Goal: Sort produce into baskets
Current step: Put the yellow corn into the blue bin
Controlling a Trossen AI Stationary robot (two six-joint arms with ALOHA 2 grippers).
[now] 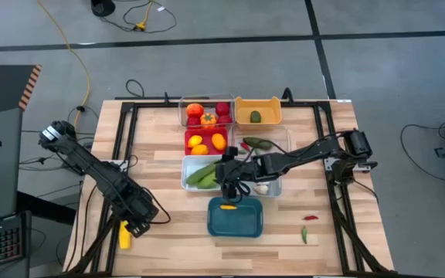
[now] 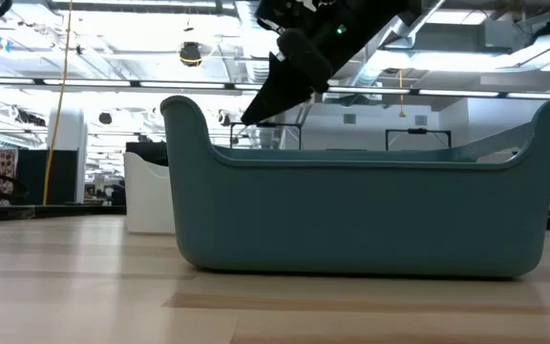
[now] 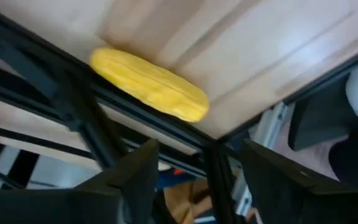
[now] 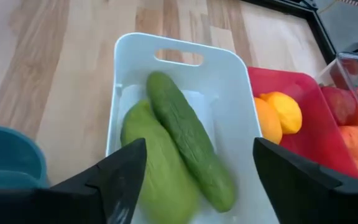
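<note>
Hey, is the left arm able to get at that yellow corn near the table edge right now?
Probably yes: the left gripper hangs open right by the yellow corn, which lies bare on the table.

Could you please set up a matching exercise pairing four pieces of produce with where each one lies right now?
Things:
1. cucumbers
2. corn
3. oranges
4. chilies

Places:
A. red tray
B. bare table, right of the teal tray
C. white tray
D. table's left front edge, by the left claw

Pairs: 1-C, 2-D, 3-A, 4-B
</note>
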